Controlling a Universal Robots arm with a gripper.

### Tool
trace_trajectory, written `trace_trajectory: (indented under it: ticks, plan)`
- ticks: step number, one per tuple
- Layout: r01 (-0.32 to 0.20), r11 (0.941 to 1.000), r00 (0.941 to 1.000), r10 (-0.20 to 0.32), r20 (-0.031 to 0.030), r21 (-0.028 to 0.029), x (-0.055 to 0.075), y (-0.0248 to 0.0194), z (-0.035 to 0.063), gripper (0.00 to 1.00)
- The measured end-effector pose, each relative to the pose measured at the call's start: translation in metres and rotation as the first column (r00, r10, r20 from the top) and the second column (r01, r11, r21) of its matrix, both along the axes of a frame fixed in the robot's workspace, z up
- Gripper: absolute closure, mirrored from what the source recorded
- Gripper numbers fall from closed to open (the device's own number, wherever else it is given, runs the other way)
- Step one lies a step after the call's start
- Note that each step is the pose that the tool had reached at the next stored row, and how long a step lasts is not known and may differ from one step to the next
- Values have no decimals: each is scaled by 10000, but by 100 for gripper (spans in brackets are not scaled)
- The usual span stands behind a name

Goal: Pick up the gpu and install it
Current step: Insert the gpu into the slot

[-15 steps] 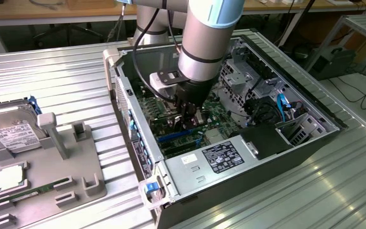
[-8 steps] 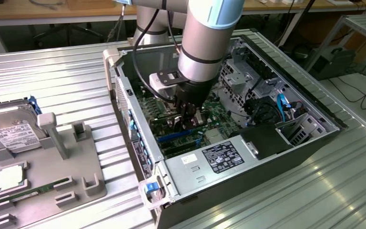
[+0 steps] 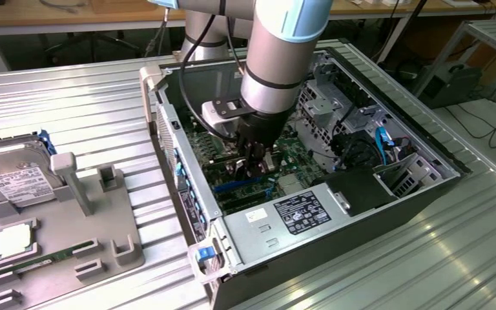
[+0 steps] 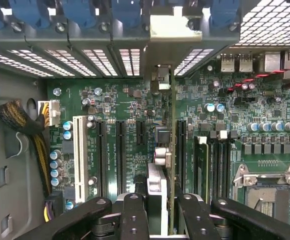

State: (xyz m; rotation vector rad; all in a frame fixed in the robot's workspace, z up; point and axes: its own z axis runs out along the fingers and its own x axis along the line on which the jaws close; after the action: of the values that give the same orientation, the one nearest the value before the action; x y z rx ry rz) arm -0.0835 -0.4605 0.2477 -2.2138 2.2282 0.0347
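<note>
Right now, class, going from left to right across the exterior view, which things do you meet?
hard drive → computer case's rear wall → claw, gripping the gpu → blue cable

The gpu (image 4: 172,120) stands (edge-on) over the motherboard (image 4: 120,100) inside the case (image 3: 377,239).

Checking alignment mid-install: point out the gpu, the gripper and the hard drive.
gpu (image 4: 156,182): wrist view, pale metal part between the fingers.
gripper (image 3: 250,168): exterior view, midway between the fingertips.
hard drive (image 3: 13,181): exterior view, white label.
</note>
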Motion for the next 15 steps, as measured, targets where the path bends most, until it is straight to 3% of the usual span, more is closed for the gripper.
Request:
trace_trajectory:
  ticks: [15]
  plan:
    - [0,10000,10000,0,-16,-1,-35,0,-80,72]
